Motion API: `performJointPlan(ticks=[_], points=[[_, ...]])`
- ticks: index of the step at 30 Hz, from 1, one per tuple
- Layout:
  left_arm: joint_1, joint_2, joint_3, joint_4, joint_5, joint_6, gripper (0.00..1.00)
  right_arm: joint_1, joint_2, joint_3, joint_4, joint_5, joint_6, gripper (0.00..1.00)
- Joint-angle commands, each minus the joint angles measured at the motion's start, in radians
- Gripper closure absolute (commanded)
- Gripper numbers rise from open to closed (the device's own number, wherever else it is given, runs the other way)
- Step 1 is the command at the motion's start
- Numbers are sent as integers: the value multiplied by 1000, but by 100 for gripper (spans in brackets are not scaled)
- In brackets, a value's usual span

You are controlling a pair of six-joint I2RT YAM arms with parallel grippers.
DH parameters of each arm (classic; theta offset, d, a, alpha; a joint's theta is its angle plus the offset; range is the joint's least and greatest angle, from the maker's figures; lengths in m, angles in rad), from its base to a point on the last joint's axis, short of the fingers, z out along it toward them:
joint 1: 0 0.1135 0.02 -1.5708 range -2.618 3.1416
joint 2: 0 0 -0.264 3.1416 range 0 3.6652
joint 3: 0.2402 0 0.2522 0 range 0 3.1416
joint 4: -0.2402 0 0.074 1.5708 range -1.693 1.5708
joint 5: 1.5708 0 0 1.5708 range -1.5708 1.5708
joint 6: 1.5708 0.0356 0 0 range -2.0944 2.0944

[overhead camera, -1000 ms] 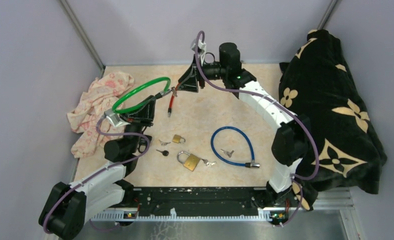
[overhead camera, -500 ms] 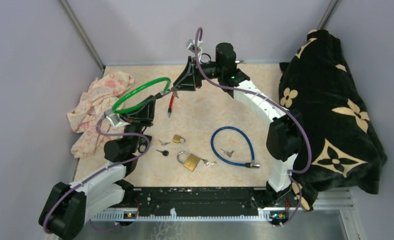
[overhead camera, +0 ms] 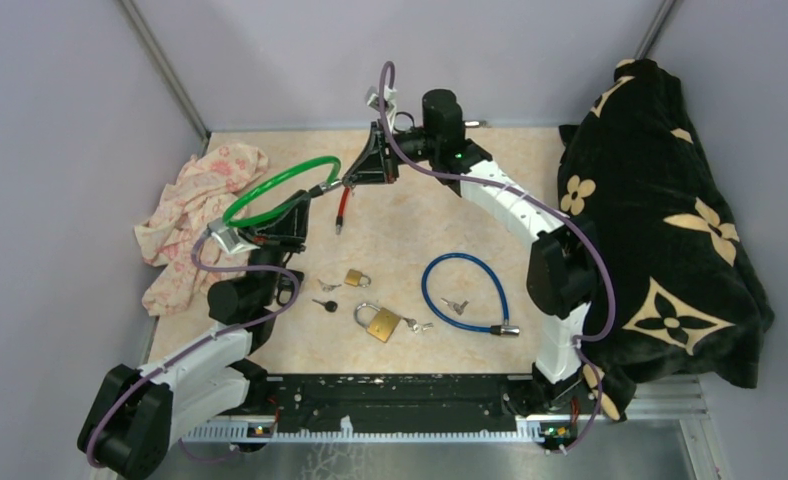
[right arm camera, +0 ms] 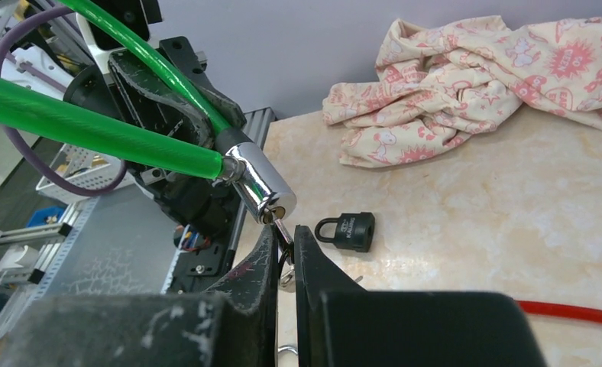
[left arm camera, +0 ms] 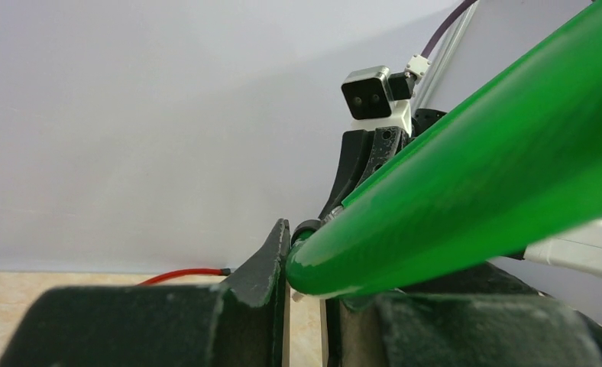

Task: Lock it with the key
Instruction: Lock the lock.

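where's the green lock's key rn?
Right wrist view, centre: the key sits in the chrome barrel of the green cable lock, pinched by the right gripper.

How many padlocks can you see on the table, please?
3. The small brass padlock and the large brass padlock lie mid-table, the small one farther back; a black padlock sits beside the left arm. Others may be hidden.

The right gripper (right arm camera: 284,246) pinches a small key (right arm camera: 282,228) between its two black fingers (right arm camera: 261,258). The key sticks in the shiny silver lock (right arm camera: 258,183) at the end of a green cable (right arm camera: 107,126). Near it a little black padlock (right arm camera: 346,230) lies on the tan table (right arm camera: 474,214). A pink cloth (right arm camera: 481,73) sits crumpled farther back. A red cable (right arm camera: 569,313) lies at the right.
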Motion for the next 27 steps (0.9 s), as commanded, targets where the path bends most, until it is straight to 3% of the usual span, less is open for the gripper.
performJointPlan(ticks=[1, 5, 8, 15, 20, 27], points=[[2, -13, 41, 78, 4, -7, 100, 27, -31, 33, 24, -31, -50, 100], [3, -14, 43, 70, 1, -6, 100, 31, -96, -74, 92, -15, -121, 100], [5, -14, 47, 39, 7, -16, 100, 37, -200, -232, 222, 79, -213, 100], [73, 23, 79, -92, 197, -94, 100, 173, -441, -501, 243, 527, -814, 100], [150, 50, 110, -246, 324, -180, 100, 204, -513, -611, 314, 703, -965, 100], [158, 47, 119, -335, 400, -211, 100, 278, -528, -683, 365, 894, -1236, 100]])
